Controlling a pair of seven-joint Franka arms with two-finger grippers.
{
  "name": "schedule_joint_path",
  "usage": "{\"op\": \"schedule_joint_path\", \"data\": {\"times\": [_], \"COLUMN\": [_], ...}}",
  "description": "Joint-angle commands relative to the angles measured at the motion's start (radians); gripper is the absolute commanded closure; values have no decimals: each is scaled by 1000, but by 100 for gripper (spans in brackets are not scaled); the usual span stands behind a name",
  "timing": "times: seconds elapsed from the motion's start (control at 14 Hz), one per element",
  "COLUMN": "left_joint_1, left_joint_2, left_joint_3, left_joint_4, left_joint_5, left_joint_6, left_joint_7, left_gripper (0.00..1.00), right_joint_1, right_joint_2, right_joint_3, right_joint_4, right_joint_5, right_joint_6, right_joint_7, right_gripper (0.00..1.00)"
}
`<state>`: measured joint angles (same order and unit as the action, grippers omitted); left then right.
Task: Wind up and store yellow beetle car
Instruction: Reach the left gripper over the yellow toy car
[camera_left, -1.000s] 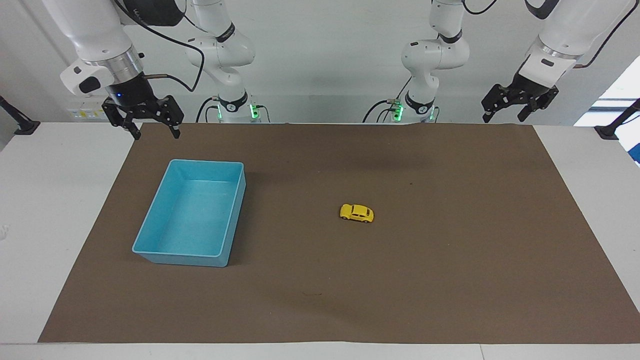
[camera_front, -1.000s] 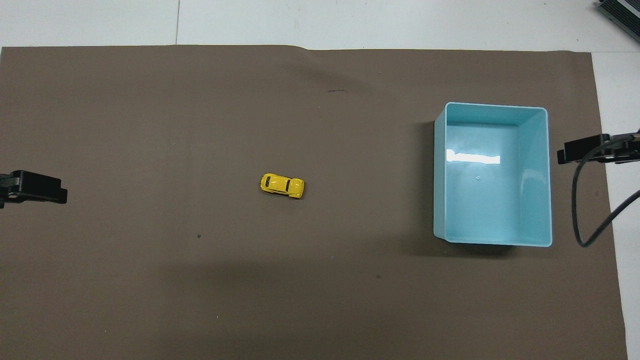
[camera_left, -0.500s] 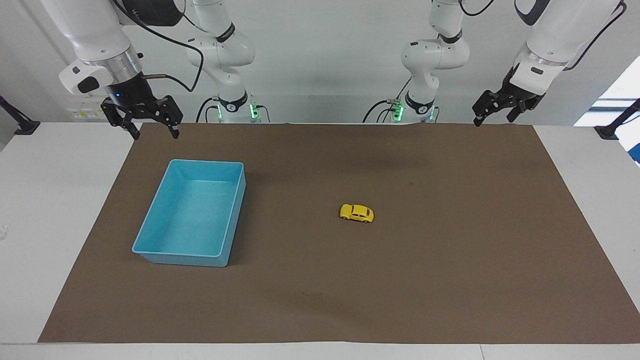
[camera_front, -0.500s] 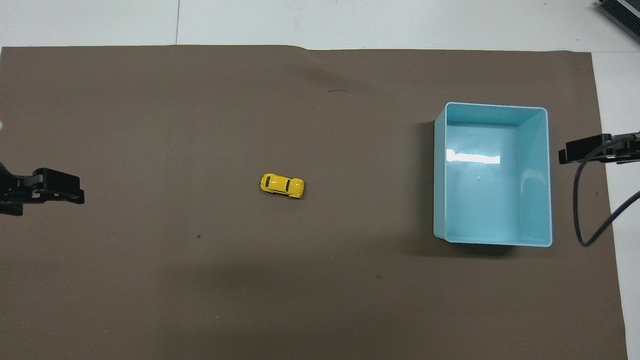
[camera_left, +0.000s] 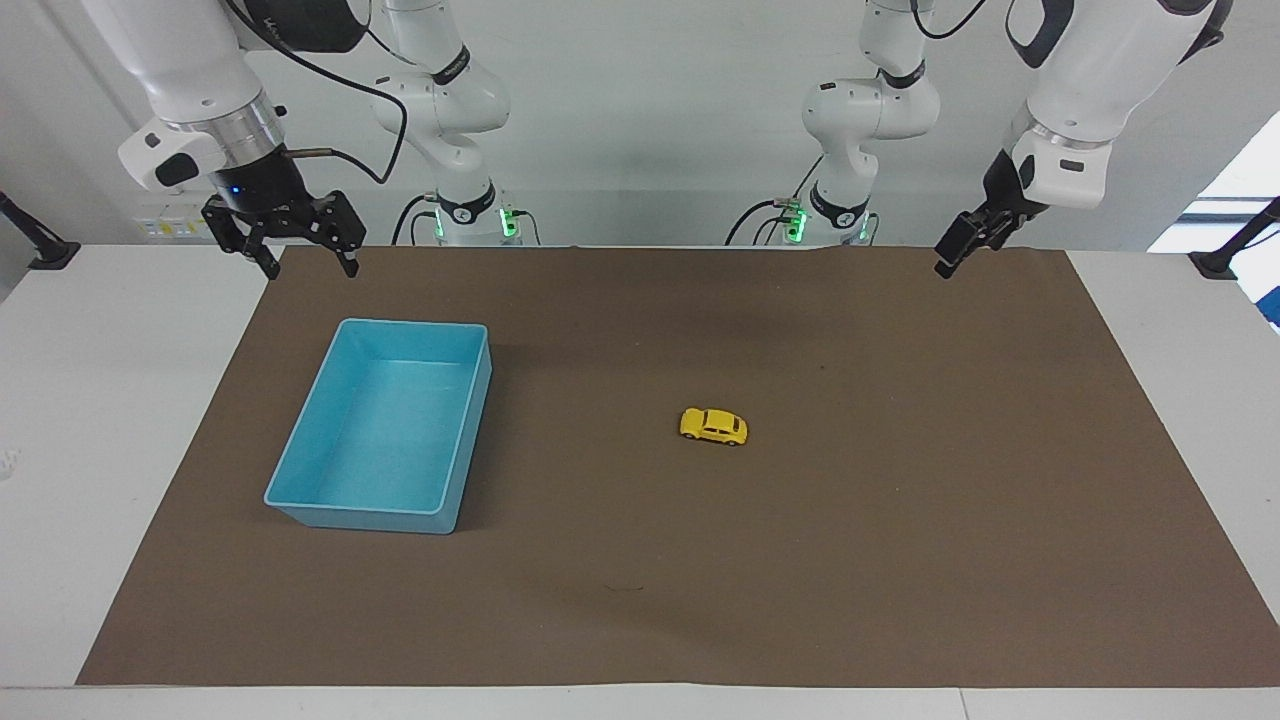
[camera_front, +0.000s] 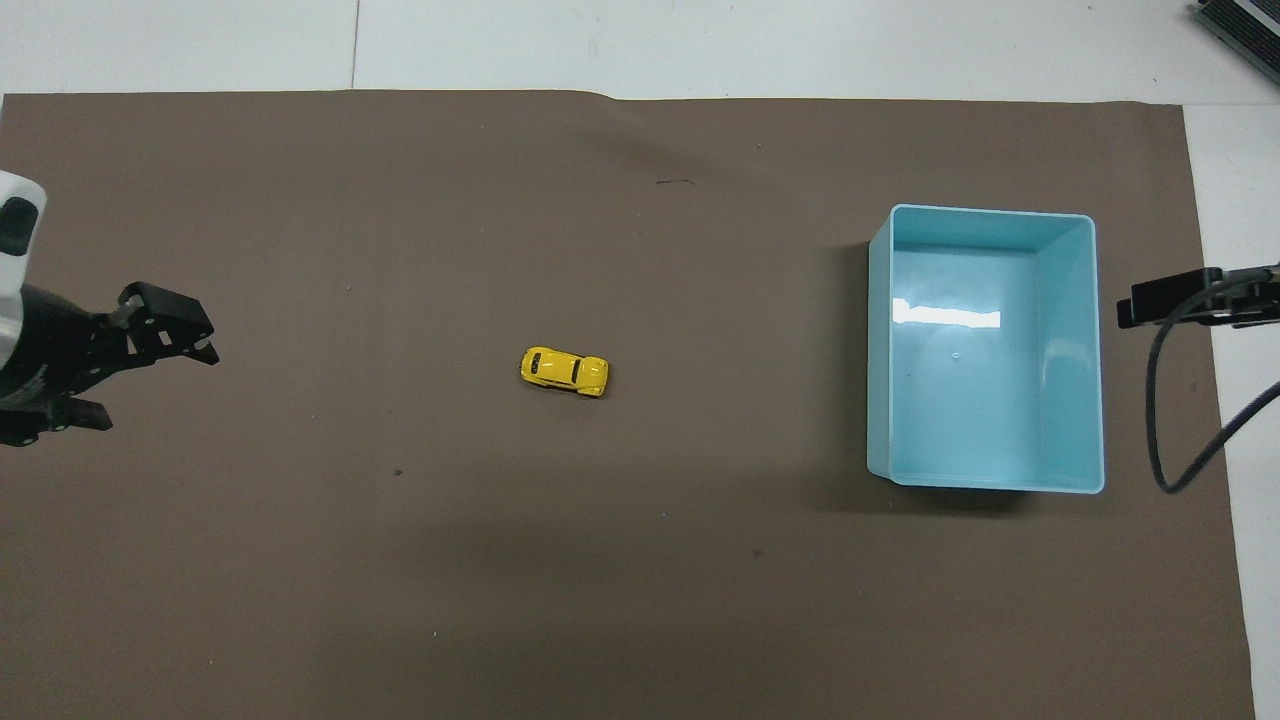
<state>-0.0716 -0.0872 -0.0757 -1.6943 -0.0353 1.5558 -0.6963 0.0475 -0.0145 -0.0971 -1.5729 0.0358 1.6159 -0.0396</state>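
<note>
Left gripper (camera_left: 952, 258) raised over the mat's edge at its own end, fingers spread, empty. Well apart from it, toward mid-table: yellow beetle car (camera_left: 713, 426), on its wheels. Approach step only. Next: descend, straddle the body squarely. Right gripper (camera_left: 300, 251) spread too, waiting beside blue bin (camera_left: 452, 445).

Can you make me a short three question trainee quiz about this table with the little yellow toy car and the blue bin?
1. True or false: the tiny yellow beetle-shaped toy car lies inside the light blue rectangular plastic bin.
2. Which gripper hangs over the brown mat near the bin's end of the table? A) left gripper B) right gripper
3. Fill in: the bin holds ____.

Key: 1 false, the car sits on the mat, apart from the bin; 2 B; 3 nothing.
</note>
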Motion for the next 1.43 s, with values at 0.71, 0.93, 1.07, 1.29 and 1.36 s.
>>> {"op": "schedule_joint_path", "data": {"times": [0.71,0.93,1.07,1.29,1.36], "left_joint_1": [-115,-175,-217,-281,-290], "left_joint_2": [139,207,247,325,342], "left_joint_3": [11,13,13,14,13], "left_joint_4": [-12,-12,-12,-10,-11], "left_joint_5": [-44,-44,-44,-41,-41], "left_joint_6": [308,363,380,473,498], "left_joint_7": [-880,-1006,-1075,-1190,-1219], "left_gripper": [0,0,0,0,0], "right_joint_1": [-2,-2,-2,-3,-3], "right_joint_2": [-24,-25,-30,-33,-33], "right_joint_3": [-1,-1,-3,-3,-3], "right_joint_4": [-24,-24,-27,-35,-36], "right_joint_5": [-1,-1,-1,-1,-1], "right_joint_6": [-7,-14,-14,-13,-14], "right_joint_7": [20,18,7,-5,-5], "right_gripper": [0,0,0,0,0]}}
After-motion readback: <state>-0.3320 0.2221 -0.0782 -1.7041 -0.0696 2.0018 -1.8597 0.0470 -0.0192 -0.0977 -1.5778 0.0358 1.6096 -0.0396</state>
